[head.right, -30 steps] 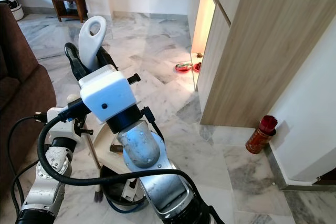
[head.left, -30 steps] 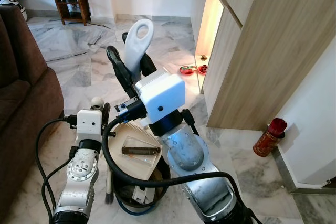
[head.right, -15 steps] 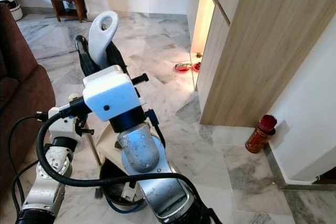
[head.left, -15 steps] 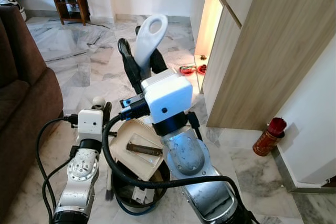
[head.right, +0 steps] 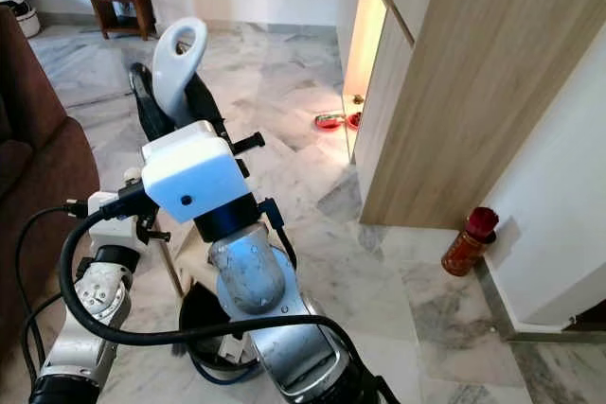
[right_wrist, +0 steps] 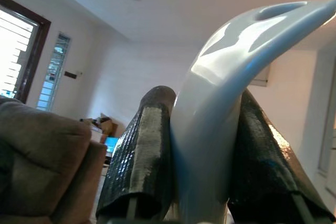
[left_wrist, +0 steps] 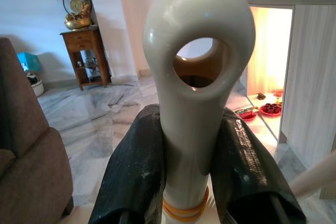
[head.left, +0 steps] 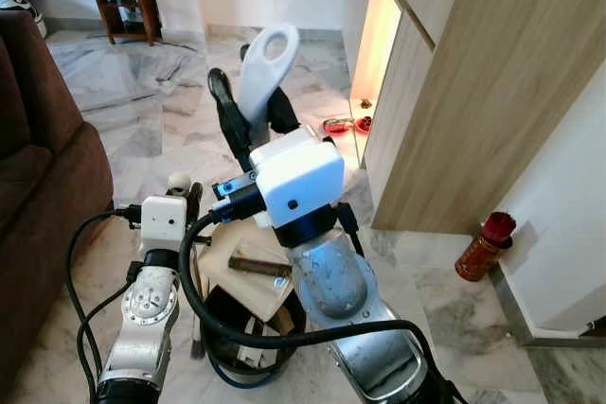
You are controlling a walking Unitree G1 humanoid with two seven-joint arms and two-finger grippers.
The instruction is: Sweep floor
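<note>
Right arm point(head.left: 327, 281) raised, dustpan handle point(head.left: 262, 68) upright

Silver arms, white wrist boxes, black cables, black-fingered claws.

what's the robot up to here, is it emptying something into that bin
It looks that way. The right gripper is shut on the white handle of a cream dustpan, held tilted over a dark bin on the marble floor, with a brown piece of debris lying on the pan. The left gripper is shut on a brush handle, its bristles down by the bin, next to the brown sofa.
</note>
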